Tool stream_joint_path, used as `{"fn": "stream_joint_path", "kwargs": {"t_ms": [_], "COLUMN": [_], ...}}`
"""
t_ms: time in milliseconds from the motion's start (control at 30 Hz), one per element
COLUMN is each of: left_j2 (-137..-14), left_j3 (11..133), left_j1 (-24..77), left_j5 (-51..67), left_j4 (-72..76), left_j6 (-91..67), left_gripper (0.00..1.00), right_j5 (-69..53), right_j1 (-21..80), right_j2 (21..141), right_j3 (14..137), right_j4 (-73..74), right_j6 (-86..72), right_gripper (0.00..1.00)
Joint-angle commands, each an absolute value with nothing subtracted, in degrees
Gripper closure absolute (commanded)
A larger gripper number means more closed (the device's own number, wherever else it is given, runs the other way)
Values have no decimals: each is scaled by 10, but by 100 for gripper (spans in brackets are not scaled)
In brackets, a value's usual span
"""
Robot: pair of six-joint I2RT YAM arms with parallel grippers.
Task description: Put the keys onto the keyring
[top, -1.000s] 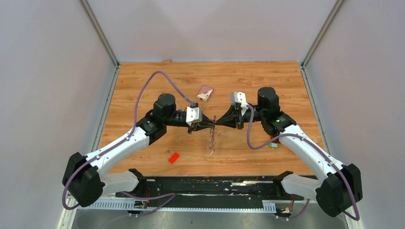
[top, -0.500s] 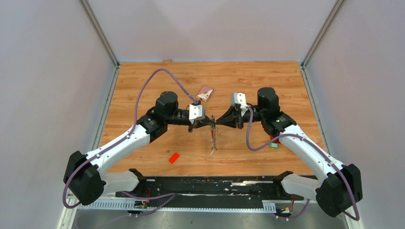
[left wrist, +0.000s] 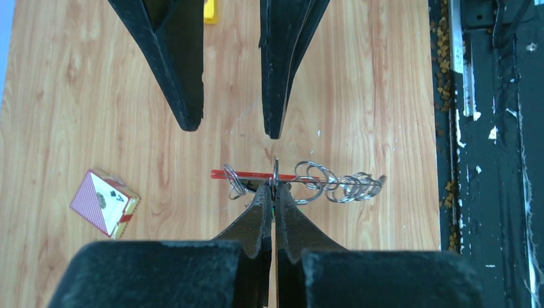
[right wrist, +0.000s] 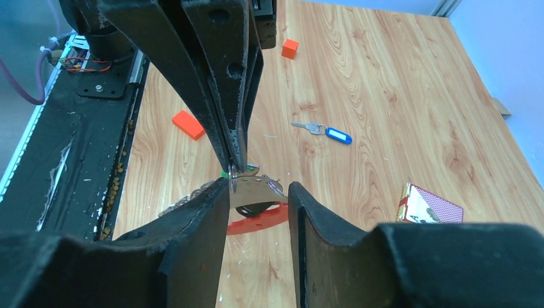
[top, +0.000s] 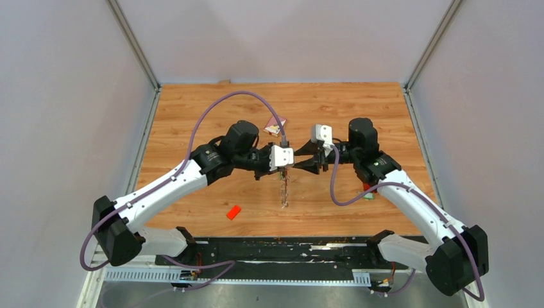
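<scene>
Two claws mid-frame over counter: left claw clenched on keyring, right claw released, tips just beside it, blue-tagged key lying apart

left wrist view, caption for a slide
Left gripper pinching the keyring while the right gripper stands open opposite.

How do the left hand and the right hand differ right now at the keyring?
The left hand is shut, pinching a ring of the keyring; the right hand is open and holds nothing. The left hand touches the bunch; the right hand stands clear of it in the left wrist view. Both point tip to tip at each other.
</scene>
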State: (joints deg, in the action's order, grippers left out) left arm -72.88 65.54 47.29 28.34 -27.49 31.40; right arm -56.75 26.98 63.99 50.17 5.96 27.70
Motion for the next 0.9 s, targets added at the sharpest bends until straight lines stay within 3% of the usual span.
{"fn": "stream_joint_path", "kwargs": {"t_ms": [0, 267, 867], "left_j2": [-727, -727, -718], "left_j3": [682, 679, 662], "left_j1": [481, 487, 488], "left_j5": [260, 262, 280], "left_j4": [-286, -269, -244], "left_j6": [309, 295, 277], "left_gripper": [100, 100, 100], "right_j5": [-603, -639, -625], "right_j1": [276, 290, 301], "right_j2": [650, 675, 693], "right_j3": [502, 500, 500], "right_j4": [47, 49, 52], "right_j6": [274, 272, 282], "right_gripper": [61, 64, 84]}}
